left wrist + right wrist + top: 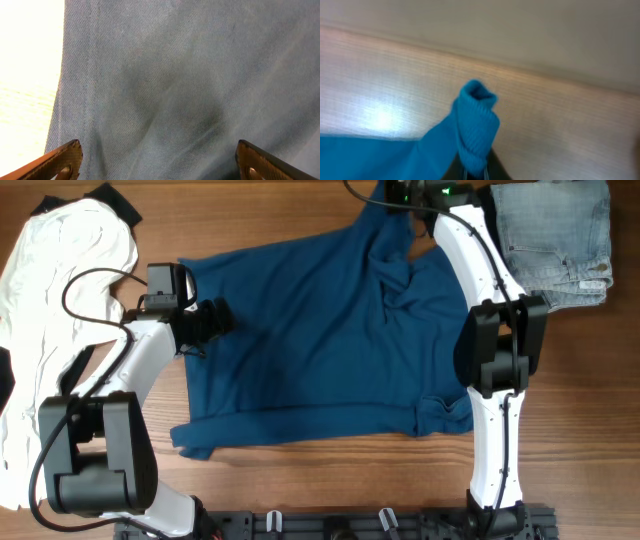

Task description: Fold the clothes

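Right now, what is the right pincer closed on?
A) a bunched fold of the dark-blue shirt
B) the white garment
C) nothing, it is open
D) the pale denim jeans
A: in the right wrist view, the right pincer is shut, with a bunched roll of the dark-blue shirt standing up out of it.

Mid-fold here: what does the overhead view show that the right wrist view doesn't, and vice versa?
Overhead only: the white garment, the denim jeans, and the open left gripper over an edge of the spread dark-blue shirt. Right wrist only: a close look at the right gripper, shut on a bunched fold of that shirt. Both: blue shirt fabric and the wooden table.
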{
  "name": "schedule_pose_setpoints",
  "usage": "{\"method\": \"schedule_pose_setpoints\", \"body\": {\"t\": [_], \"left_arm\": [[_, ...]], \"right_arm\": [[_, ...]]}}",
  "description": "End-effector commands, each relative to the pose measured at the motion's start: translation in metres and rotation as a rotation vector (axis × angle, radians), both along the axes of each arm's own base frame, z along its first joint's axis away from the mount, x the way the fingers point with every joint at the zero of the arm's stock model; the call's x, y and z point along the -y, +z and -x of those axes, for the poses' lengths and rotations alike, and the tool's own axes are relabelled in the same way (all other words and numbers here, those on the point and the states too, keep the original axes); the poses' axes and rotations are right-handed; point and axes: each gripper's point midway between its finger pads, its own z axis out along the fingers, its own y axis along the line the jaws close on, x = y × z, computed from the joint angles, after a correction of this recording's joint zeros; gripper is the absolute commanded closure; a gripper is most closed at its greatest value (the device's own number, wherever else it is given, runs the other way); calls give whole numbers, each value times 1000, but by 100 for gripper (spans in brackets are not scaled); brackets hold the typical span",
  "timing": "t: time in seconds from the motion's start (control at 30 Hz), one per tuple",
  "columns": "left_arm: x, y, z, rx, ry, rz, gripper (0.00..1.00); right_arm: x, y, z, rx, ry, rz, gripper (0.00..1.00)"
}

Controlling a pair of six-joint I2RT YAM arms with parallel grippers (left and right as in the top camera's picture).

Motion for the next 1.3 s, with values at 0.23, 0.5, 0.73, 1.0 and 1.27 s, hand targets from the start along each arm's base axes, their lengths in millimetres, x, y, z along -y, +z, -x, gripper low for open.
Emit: {"method": "schedule_pose_setpoints", "body": {"t": [0.23,0.5,0.73,1.0,1.27], "left_arm": [[0,-5,2,-13,-14,-12,2],[0,-5,2,-12,-14,-12,2],[0,-5,2,-12,-14,-12,2],[0,-5,2,-11,-14,-12,1],[-1,-5,1,-8,-13,-16,1]], "right_arm": [[-61,11,133,-488,155,-194,96],[-115,3,204,-673,288,-123,96],[-117,5,233,-751,352,-85,66],[-51,46,172,-531,210,-124,21],[-65,-3,185,-630,313,-41,32]]}}
